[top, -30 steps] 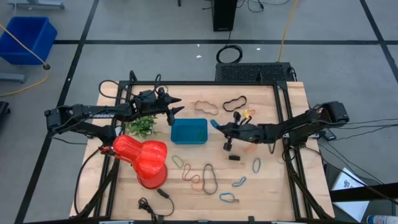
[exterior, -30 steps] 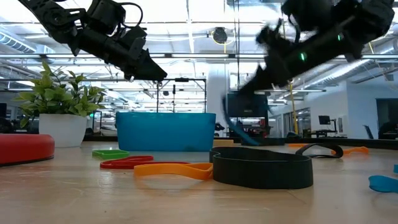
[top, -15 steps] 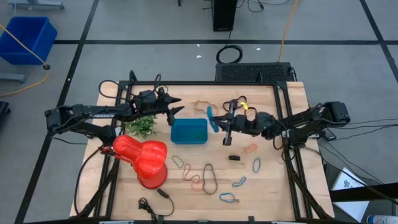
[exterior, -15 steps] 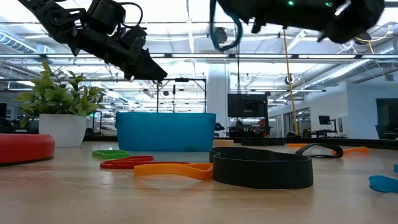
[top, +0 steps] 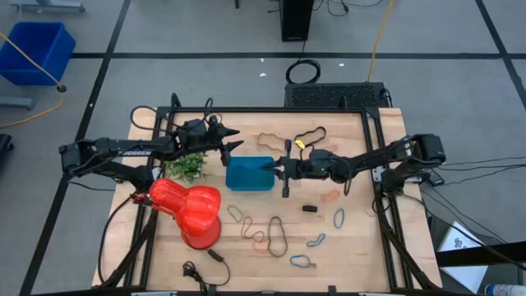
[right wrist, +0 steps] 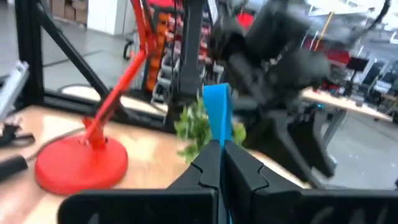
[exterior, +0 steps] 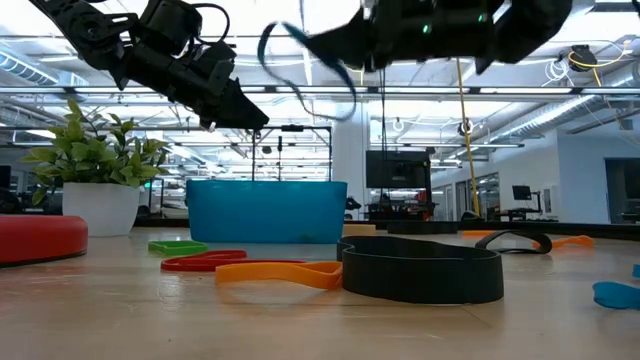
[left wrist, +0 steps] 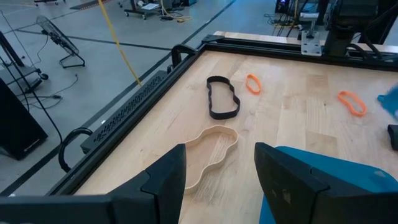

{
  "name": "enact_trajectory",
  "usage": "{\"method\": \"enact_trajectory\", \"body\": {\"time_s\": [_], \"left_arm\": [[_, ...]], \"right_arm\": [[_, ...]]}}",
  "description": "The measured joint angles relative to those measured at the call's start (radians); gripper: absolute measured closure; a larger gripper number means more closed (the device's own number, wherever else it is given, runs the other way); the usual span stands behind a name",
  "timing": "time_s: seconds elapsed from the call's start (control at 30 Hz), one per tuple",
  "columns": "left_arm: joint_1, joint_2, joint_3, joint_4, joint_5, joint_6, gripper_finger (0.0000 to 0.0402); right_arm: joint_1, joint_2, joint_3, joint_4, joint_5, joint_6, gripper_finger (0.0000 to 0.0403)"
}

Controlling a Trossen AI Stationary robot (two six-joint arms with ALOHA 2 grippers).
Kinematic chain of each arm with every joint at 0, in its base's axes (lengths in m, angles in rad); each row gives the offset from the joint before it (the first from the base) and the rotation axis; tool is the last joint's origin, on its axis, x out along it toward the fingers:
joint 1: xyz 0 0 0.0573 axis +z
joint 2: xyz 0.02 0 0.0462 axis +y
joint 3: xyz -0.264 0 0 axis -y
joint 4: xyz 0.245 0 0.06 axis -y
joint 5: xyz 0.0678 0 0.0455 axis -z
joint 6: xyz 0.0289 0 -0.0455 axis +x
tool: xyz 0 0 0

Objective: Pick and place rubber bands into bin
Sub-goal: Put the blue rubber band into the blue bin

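The teal bin [top: 249,173] stands mid-table, its front wall [exterior: 265,210] facing the low view. My right gripper [top: 274,168] reaches level from the table's right to the bin's right rim, shut on a blue rubber band [right wrist: 217,112]. That band swings as a blurred loop [exterior: 300,55] high above the bin. My left gripper [top: 235,141] hangs open above the bin's far left corner, touching nothing. Several other rubber bands lie flat on the wood: a tan one [top: 271,140], a black one [top: 311,133], an orange one [top: 330,196] and a blue one [top: 339,218]. My right gripper pinches the blue rubber band [right wrist: 217,134] between its two shut fingers. The fingers come level from the table's right. The band's loop [exterior: 300,55] sticks out past the fingertips, lifted clear of table and bin.
A red desk lamp stands on its base at the near left, with a green leafy plant [top: 189,167] left of the bin. More bands [top: 276,234] and a black cable [top: 215,256] lie near the front edge. A wide black band [exterior: 420,270] lies close to the low camera.
My right gripper has risen from the table right of the bin and moved left to the bin's right rim. It tipped from a downward slant to level and stayed shut. The blue band came up with it, lifted clear of the table.
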Motion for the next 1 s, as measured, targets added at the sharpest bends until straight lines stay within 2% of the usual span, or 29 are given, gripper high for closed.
{"method": "enact_trajectory", "body": {"time_s": [0.47,1.0], "left_arm": [[0.000,0.000,0.000,-0.002,0.000,0.000,0.0206],[0.000,0.000,0.000,-0.003,0.000,0.000,0.0206]], "right_arm": [[-0.056,0.278,0.000,0.124,0.001,0.078,0.0403],[-0.061,0.311,0.000,0.123,0.001,0.109,0.0399]]}}
